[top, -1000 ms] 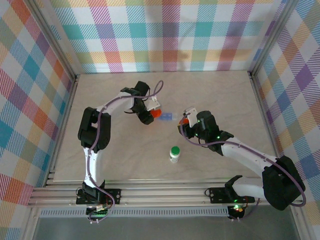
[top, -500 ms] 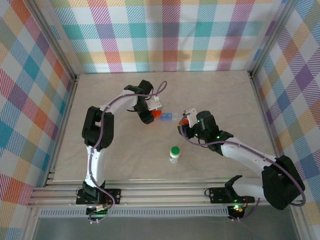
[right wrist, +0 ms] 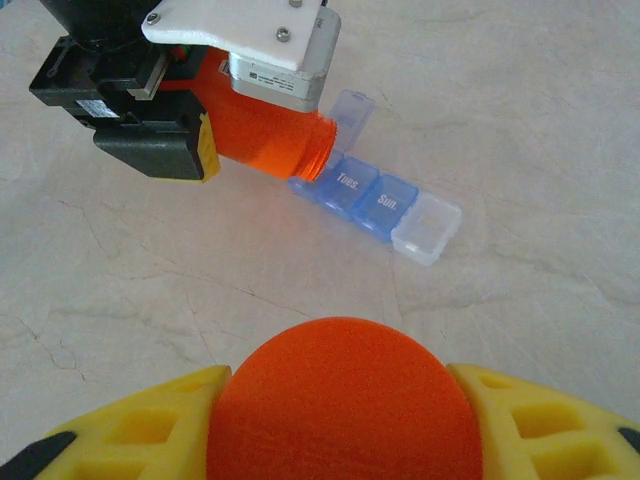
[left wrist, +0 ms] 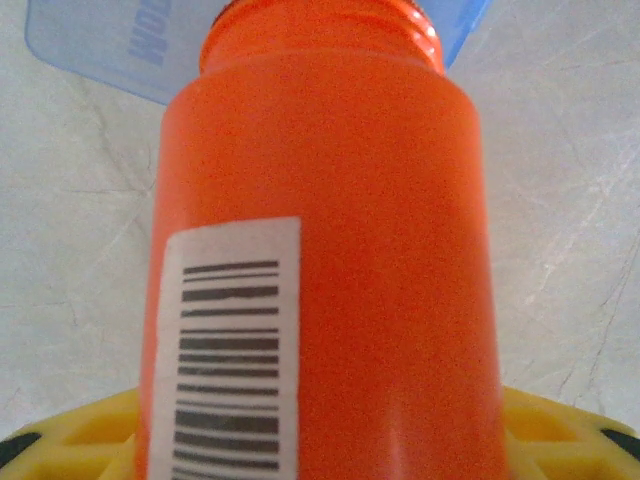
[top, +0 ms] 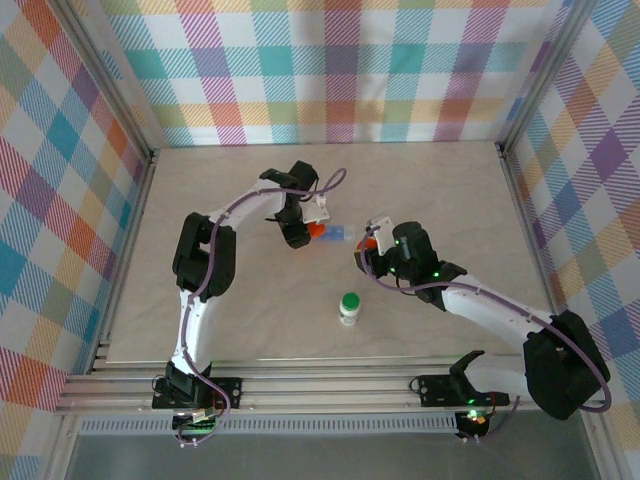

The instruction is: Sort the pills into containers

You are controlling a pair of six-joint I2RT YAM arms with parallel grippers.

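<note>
- My L gripper (top: 303, 228) grips the orange bottle (left wrist: 320, 250), tipped, its mouth at the open left end of the pill box (right wrist: 381, 202).
- My R gripper (top: 372, 243) grips an orange cap (right wrist: 345, 395).
- Box sits mid table (top: 250, 310), btwn both grippers.

1. Orange bottle (right wrist: 268, 142), open, tilted mouth-down toward the table (top: 240, 300), barcode label on its side
2. Orange cap (right wrist: 345, 400), off its bottle
3. White green-capped bottle (top: 349, 310), upright, well apart
4. Plaid walls (top: 330, 70) around
</note>
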